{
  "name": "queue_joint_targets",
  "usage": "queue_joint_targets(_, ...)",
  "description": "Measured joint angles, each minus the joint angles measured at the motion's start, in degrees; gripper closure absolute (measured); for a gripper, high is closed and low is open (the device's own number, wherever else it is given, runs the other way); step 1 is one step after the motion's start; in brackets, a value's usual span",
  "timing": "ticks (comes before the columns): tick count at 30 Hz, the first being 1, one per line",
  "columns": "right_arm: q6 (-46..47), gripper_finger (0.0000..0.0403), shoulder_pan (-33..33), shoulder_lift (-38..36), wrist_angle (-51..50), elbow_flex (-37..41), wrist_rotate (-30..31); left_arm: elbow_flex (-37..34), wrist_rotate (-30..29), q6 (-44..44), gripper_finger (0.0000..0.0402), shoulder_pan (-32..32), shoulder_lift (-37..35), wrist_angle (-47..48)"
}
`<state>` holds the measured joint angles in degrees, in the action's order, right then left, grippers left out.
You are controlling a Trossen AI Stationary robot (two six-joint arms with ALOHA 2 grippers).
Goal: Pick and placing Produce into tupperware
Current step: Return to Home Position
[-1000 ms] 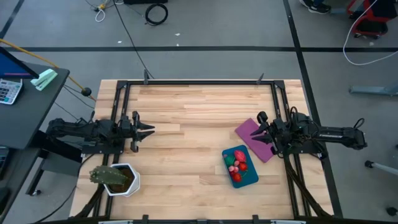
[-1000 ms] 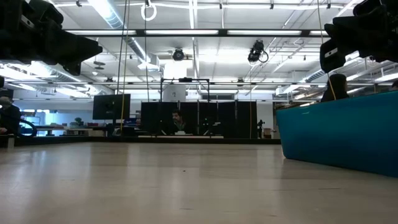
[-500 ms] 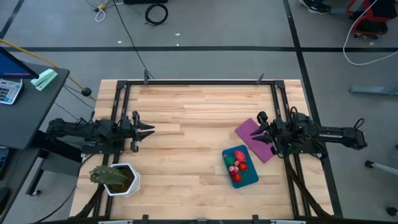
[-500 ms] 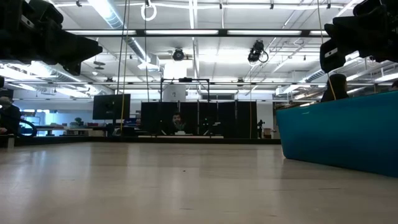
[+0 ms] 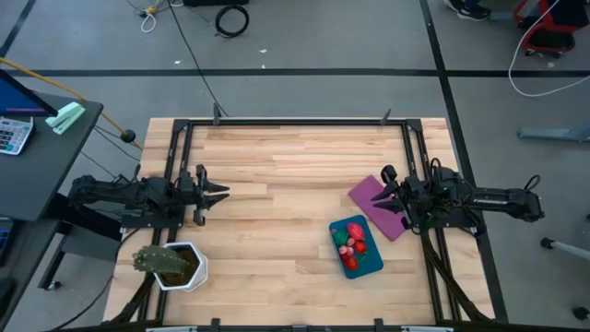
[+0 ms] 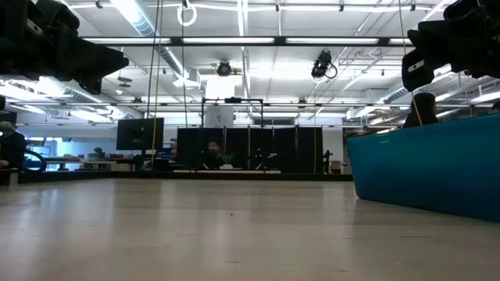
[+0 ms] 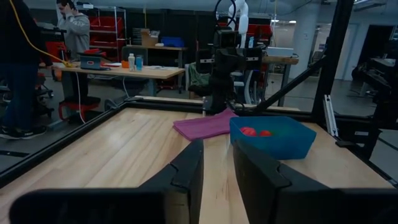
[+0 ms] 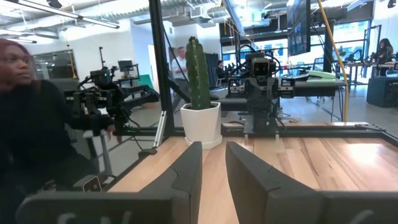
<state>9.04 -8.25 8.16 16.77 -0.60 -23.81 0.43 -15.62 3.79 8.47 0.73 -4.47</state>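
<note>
The teal-blue tupperware (image 5: 356, 246) stands on the table near its right side; it also shows in the left wrist view (image 7: 272, 135) and the low view (image 6: 430, 172). Several red and pink pieces and one green piece of produce (image 5: 351, 243) lie inside it. My left gripper (image 5: 224, 193) hovers at the table's left side, open and empty, its fingers (image 7: 186, 171) a small gap apart. My right gripper (image 5: 383, 192) hovers at the table's right side over the purple sheet, open and empty, its fingers (image 8: 186, 168) also a small gap apart.
A flat purple sheet (image 5: 378, 205) lies on the table just behind the tupperware. A green plant in a white pot (image 5: 171, 264) stands at the near left corner. A black frame (image 5: 295, 122) runs round the table. People stand in the room beyond.
</note>
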Motion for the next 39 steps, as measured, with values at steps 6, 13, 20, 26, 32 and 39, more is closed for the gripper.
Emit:
queue_joint_targets(6,0.00,0.0323,0.00,-0.02,0.00,0.00,-0.02,0.00,0.02,0.04,0.0304,0.00,0.00,-0.02)
queue_joint_targets(13,0.00,0.0323,0.00,-0.01,-0.01,0.00,-0.02,0.00,0.02,0.00,0.0311,0.00,0.00,-0.02)
queue_joint_targets(20,0.00,0.0323,0.00,0.00,0.00,0.00,-0.01,0.00,0.02,0.04,0.0306,0.00,0.00,-0.02)
queue_joint_targets(26,0.00,0.0323,0.00,-0.02,0.00,0.00,-0.02,0.00,0.02,0.00,0.0304,0.00,0.00,-0.03)
queue_joint_targets(32,0.00,0.0323,0.00,-0.01,0.00,0.00,-0.01,0.00,0.02,0.02,0.0311,0.00,0.00,-0.02)
queue_joint_targets(39,0.00,0.0323,0.01,-0.01,0.00,0.00,-0.02,0.00,0.02,0.01,0.0307,0.00,0.00,-0.02)
